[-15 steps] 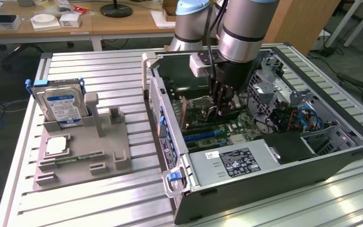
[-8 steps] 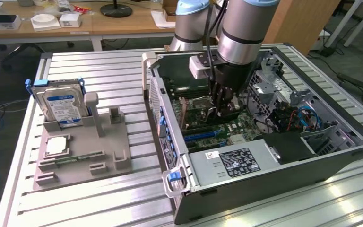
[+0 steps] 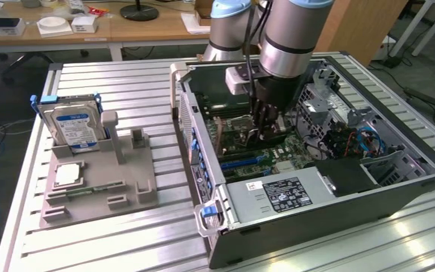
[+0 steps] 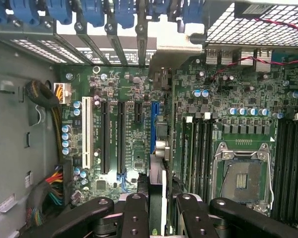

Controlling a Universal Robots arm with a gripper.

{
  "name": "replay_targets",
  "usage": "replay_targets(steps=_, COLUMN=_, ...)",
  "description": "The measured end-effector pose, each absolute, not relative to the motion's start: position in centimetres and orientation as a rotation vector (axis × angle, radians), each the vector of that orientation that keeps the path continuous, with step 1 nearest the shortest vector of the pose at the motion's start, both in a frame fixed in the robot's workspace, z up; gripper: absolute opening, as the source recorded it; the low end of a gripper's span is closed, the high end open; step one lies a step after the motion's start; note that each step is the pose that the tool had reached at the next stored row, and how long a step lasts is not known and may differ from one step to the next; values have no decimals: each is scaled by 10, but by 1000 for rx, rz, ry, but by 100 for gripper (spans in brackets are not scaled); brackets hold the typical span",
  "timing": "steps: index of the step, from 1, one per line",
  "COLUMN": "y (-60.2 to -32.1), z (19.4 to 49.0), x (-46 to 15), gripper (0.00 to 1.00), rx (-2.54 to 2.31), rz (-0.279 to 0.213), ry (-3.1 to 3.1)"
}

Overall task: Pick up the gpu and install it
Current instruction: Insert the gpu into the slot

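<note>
Claw: our gripper (image 4: 158,201) is clenched on the gpu (image 4: 158,171), with its black fingers (image 4: 135,214) pressing the card's two flat faces.
Gpu, wrist view: we see it edge-on as a thin dark strip with a silvery metal part, running between the fingers along the line of the blue expansion slot (image 4: 153,121).
Gpu, exterior view: the gpu (image 3: 272,137) hangs upright under the gripper (image 3: 265,131), deep inside the open computer case (image 3: 429,164) and just over the motherboard (image 3: 278,153).
Seating: we cannot tell whether the card's lower edge has entered the slot or sits just above it.
Weight and stiffness: we judge the card light and rigid, so it should not sag in the grip.
Fragility: we judge it delicate, since bare components and edge contacts can chip or bend under a skewed push.
Slip: its thin, smooth faces may let it pivot between the pads.
Where to hold: we favour the flat faces near the upper edge, clear of the contacts, as it is held now.
Elsewhere: the hard drive (image 3: 74,127) stands in the grey tray (image 3: 131,190), well apart from the case.
</note>
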State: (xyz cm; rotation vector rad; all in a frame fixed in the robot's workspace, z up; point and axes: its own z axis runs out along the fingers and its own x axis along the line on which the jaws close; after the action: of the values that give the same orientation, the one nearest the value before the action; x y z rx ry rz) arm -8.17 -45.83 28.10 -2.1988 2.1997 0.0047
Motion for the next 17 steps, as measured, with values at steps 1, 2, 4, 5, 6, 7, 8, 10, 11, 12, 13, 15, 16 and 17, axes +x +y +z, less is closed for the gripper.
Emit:
replay_targets(steps=1, y=-458, z=281, x=-82, gripper=27, rx=-2198, rz=5, ry=2201)
replay_targets(steps=2, y=-458, z=281, x=-82, gripper=27, rx=-2198, rz=5, ry=2201)
replay_targets(steps=4, y=-458, z=280, x=-82, gripper=27, rx=-2197, rz=5, ry=2201)
replay_targets(steps=5, y=-458, z=279, x=-82, gripper=27, rx=-2197, rz=5, ry=2201)
replay_targets(steps=6, y=-459, z=278, x=-82, gripper=27, rx=-2197, rz=5, ry=2201)
replay_targets(steps=7, y=-459, z=277, x=-82, gripper=27, rx=-2197, rz=5, ry=2201)
replay_targets(steps=8, y=-459, z=276, x=-82, gripper=27, rx=-2197, rz=5, ry=2201)
replay_targets(steps=10, y=-459, z=274, x=-82, gripper=27, rx=-2197, rz=5, ry=2201)
replay_targets(steps=11, y=-459, z=273, x=-83, gripper=27, rx=-2197, rz=5, ry=2202)
replay_targets(steps=12, y=-459, z=273, x=-84, gripper=27, rx=-2197, rz=4, ry=2202)
replay_targets(steps=13, y=-459, z=272, x=-85, gripper=27, rx=-2197, rz=5, ry=2201)
replay_targets(steps=15, y=-459, z=271, x=-87, gripper=27, rx=-2197, rz=5, ry=2201)
replay_targets(steps=16, y=-459, z=270, x=-87, gripper=27, rx=-2197, rz=5, ry=2201)
replay_targets(steps=17, y=-459, z=269, x=-88, gripper=27, rx=-2197, rz=5, ry=2201)
